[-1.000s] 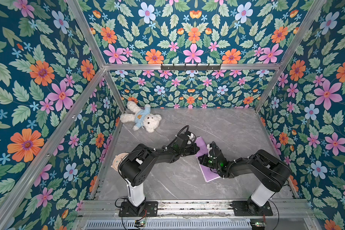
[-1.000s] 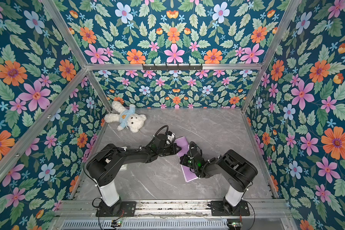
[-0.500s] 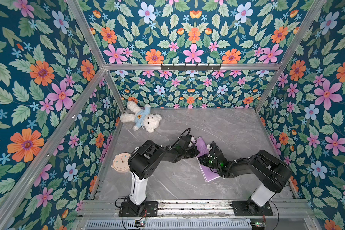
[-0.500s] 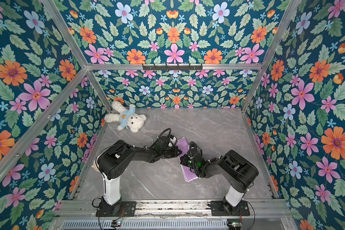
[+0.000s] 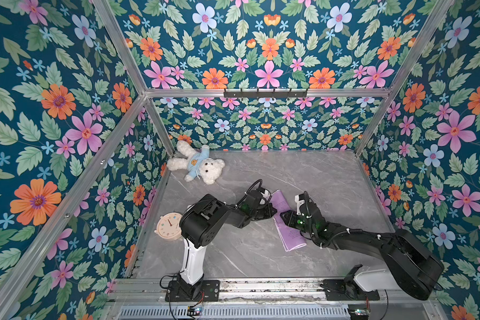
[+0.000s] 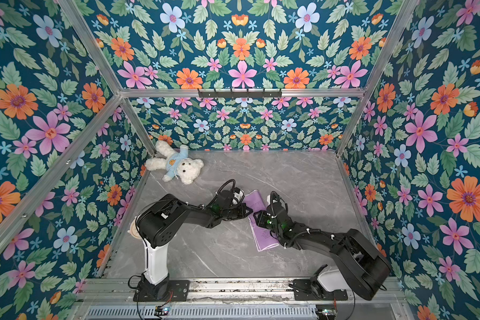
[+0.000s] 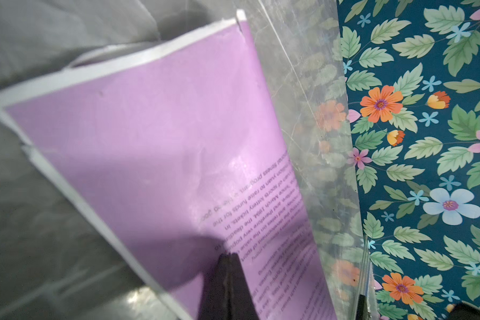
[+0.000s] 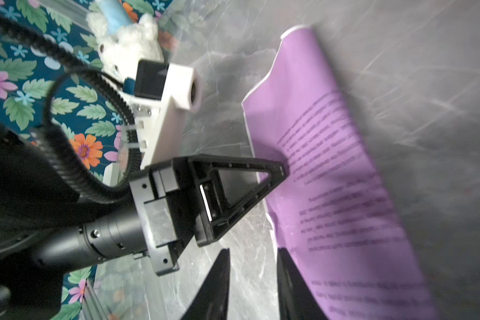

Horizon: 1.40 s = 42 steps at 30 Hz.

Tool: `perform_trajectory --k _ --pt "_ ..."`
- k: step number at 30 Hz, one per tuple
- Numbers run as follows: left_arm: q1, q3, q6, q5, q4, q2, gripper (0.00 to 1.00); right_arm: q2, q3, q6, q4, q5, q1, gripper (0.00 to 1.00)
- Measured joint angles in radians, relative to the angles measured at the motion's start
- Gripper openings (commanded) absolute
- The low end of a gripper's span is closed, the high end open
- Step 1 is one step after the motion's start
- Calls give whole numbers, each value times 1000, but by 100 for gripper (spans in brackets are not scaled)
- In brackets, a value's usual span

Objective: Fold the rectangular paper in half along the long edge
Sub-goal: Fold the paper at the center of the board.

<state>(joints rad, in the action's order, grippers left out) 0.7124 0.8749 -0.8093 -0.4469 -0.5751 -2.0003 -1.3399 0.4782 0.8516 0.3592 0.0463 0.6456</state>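
Note:
The rectangular paper [image 5: 290,231] is a lilac sheet with dark text, lying doubled over lengthwise on the grey table [image 5: 330,177] in both top views, also [image 6: 263,235]. My left gripper [image 5: 274,212] is shut, and its joined tips rest on the paper's printed face [image 7: 164,133] in the left wrist view [image 7: 229,255]. The right wrist view shows that gripper [image 8: 284,169] touching the paper [image 8: 333,171] near its long edge. My right gripper [image 8: 252,250] is open: one finger lies over the paper's edge, the other over bare table, with nothing between them. It sits at the paper's middle [image 5: 283,216].
A white teddy bear [image 5: 197,166] in a blue shirt lies at the far left corner. A round pink clock [image 5: 168,227] lies by the left wall beside the left arm. Flowered walls close in three sides; a metal rail [image 5: 261,285] runs along the front.
My right gripper has gone from shut to open at the paper's edge. The left arm's elbow has swung right, uncovering the clock; its shut tips have come down onto the paper.

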Motion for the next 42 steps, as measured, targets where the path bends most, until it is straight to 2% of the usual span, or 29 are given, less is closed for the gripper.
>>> perform_trajectory --k 4,6,7,16,30,37,42 --pt "0 5 0 -1 -4 -5 0 39 6 -38 -127 -9 -72 48" --pt "-1 6 0 -2 -3 -5 0 42 19 -62 -188 -3 -79 55" --pt "-1 6 0 -2 -3 -5 0 38 30 -80 -219 0 -79 55" --pt "-1 8 1 -2 0 -5 0 -56 68 -154 -338 32 -84 23" --pt "-3 8 4 6 16 7 0 -151 108 -155 -333 56 -70 12" --pt "-2 8 14 27 93 62 22 -200 156 -154 -359 28 -53 7" --pt "2 11 29 29 130 135 25 -208 161 -146 -362 26 -53 6"
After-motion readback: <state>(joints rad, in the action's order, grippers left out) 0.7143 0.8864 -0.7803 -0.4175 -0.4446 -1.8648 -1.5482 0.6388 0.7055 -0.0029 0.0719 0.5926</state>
